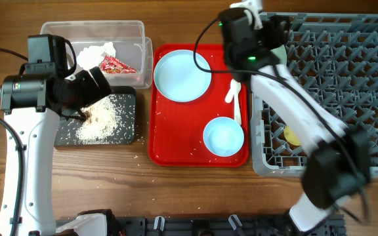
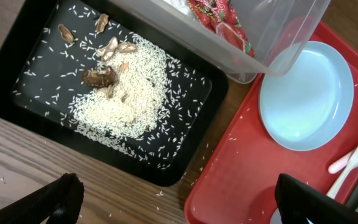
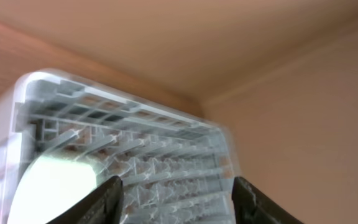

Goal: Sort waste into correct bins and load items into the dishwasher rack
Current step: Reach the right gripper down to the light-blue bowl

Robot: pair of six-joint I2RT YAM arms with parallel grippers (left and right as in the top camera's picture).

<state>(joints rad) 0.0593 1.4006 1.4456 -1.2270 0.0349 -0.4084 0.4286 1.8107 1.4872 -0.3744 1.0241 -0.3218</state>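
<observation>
Left arm (image 1: pixel 20 141) is run from near left toward the far side, wrist bent right; left gripper (image 2: pixel 178 183) is held wide apart, empty. Right arm (image 1: pixel 294 111) is stretched from near right to far centre; right gripper (image 3: pixel 178 182) is parted, nothing clamped.

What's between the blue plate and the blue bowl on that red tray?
Overhead, only bare red tray separates the plate from the bowl; the white spoon lies alongside.

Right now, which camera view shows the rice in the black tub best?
The left wrist view: the rice lies spread in the black tub, close and unobstructed, brown food bits distinct. The overhead view shows it smaller, the left arm covering its upper left edge. The right wrist view shows the dishwasher rack, no rice.
</observation>
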